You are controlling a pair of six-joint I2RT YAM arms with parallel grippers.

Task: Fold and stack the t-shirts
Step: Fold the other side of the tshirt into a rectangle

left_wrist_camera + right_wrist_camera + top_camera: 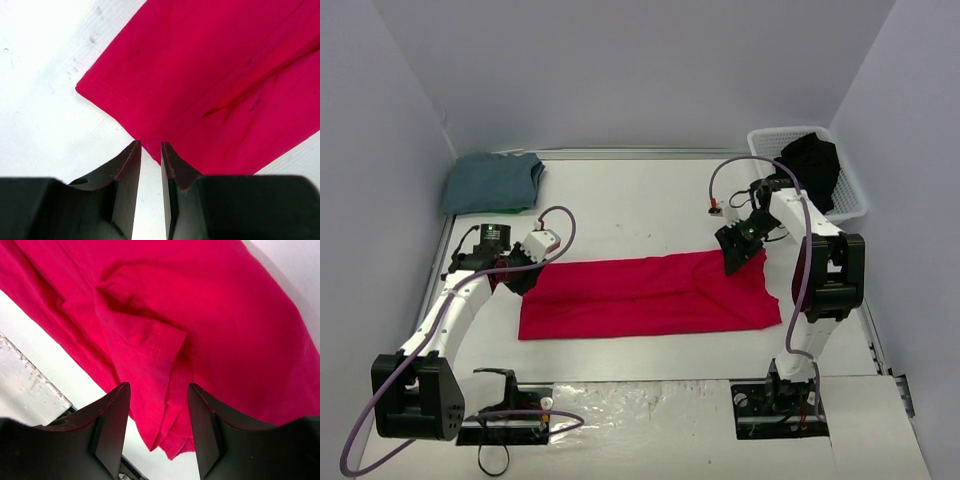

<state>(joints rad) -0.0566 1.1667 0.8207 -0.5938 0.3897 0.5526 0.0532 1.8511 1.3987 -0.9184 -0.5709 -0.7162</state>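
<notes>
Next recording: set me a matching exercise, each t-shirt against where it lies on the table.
Things:
1. red shirt
2. blue-grey shirt
3. black shirt

Places:
A. in the basket, far right
B. far left corner, folded
C. mid-table, laid out long

Pairs: 1-C, 2-B, 3-A

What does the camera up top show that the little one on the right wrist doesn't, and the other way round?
Only the top view: the left gripper at the left end of the red shirt, a folded blue-grey shirt in the far left corner, and a black shirt in a white basket at the far right.
Only the right wrist view: close up, a stitched, folded hem lying below the right gripper's open fingers; it is not pinched.
Both: the red shirt and the right gripper.
</notes>
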